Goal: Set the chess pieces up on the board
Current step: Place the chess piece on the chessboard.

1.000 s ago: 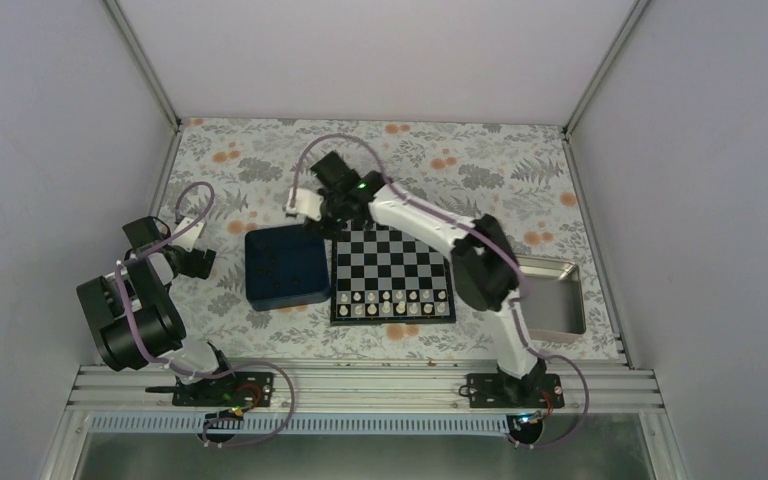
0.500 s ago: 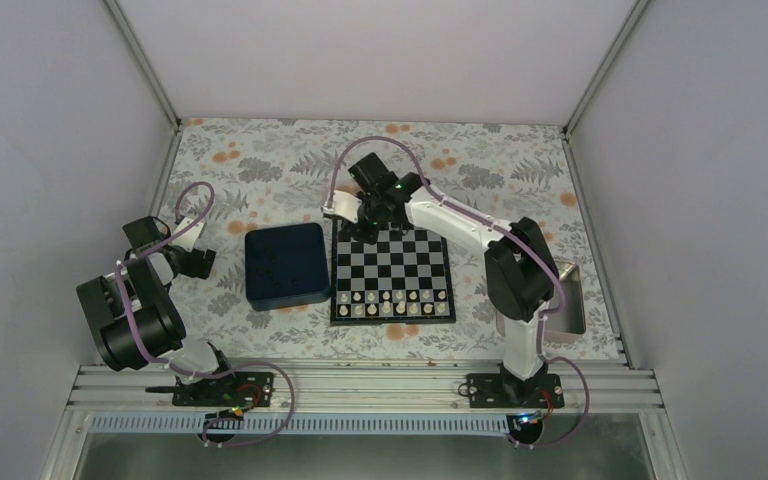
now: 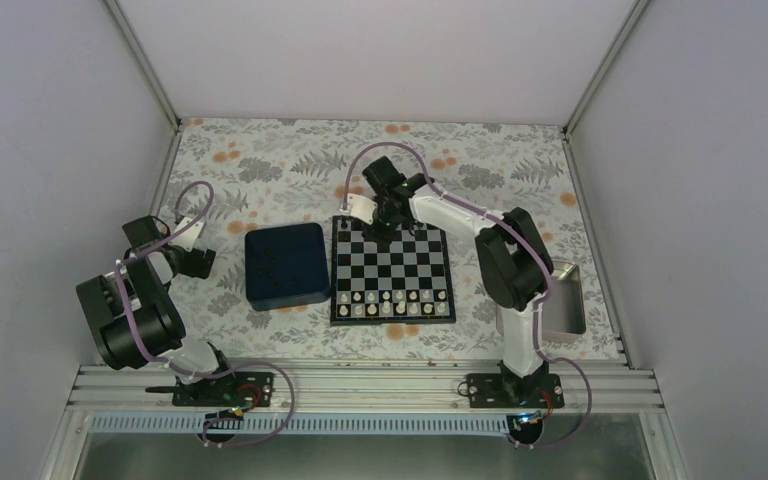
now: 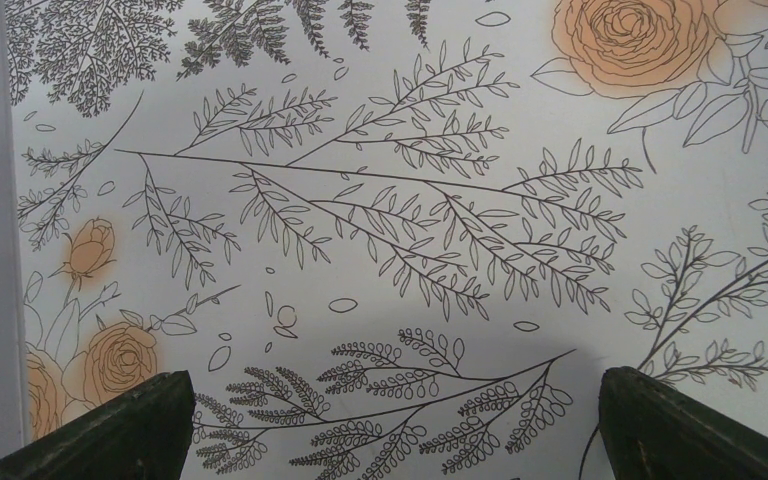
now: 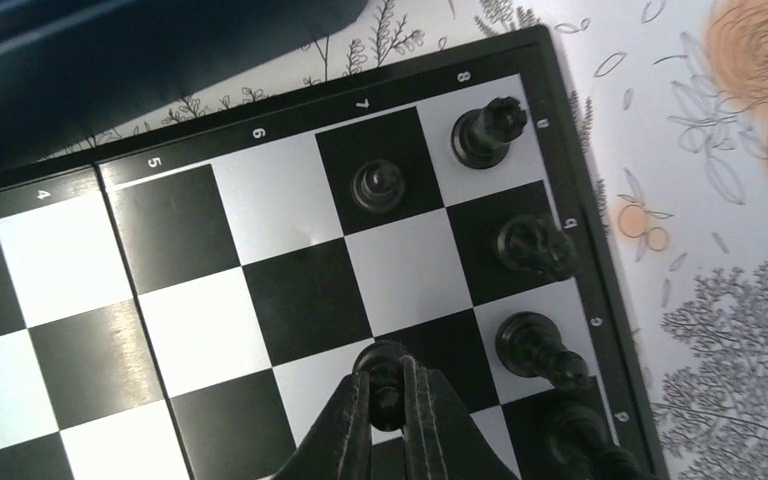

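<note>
Pinching one black piece (image 5: 384, 358) between fingers closed almost fully on it, the right gripper (image 5: 388, 382) hangs over the board (image 5: 190, 330). The piece looks upright, its long axis running down along the fingers with its head toward the wrist camera. Its type is not clear from above — probably a pawn. Key relation: the piece sits over the seam between a pale and a dark square, in the row marked 7. Ahead of the fingertips in that row one pale square is bare, and beyond it stands a placed pawn (image 5: 378, 186). To the claw's right, the edge row marked 8 carries four black pieces, from the corner piece (image 5: 488, 130) ahead-right to the nearest neighbour (image 5: 580, 435) just beside the right finger. Judgement: setting down calls for a small shift, either right onto the dark square or forward onto the bare pale one — which is meant I cannot tell. The close neighbour on the right is the one to avoid knocking. The left gripper (image 3: 192, 262) is spread wide, holds nothing and hovers over the flowered cloth (image 4: 390, 200). It is well apart from the board, with the blue tray (image 3: 282, 265) between them, so the right arm is the nearer.
</note>
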Action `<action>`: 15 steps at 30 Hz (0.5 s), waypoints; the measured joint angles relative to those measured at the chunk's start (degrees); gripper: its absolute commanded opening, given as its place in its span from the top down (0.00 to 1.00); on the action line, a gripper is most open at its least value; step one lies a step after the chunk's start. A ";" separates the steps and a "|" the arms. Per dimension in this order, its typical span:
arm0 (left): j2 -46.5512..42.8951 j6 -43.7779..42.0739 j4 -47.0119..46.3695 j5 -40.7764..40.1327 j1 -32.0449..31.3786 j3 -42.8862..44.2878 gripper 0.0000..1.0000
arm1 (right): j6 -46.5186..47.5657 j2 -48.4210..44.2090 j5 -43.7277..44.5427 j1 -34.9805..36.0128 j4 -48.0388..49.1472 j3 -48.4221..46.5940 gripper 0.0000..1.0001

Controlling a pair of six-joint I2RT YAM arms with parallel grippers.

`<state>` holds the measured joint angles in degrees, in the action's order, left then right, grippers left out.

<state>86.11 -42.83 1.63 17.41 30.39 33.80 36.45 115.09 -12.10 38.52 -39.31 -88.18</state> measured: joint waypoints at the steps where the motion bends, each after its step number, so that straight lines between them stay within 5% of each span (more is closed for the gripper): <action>1: 0.02 -0.02 0.07 0.00 0.00 0.04 0.00 | 0.00 0.50 -0.04 0.00 0.07 -0.02 0.94; 15: 0.17 0.00 0.13 0.22 0.00 0.11 0.00 | -0.09 5.70 -0.96 0.00 1.99 -2.64 0.92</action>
<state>86.28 -42.83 1.76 17.63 30.39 33.91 36.36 120.79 -13.06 38.52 -37.32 -90.83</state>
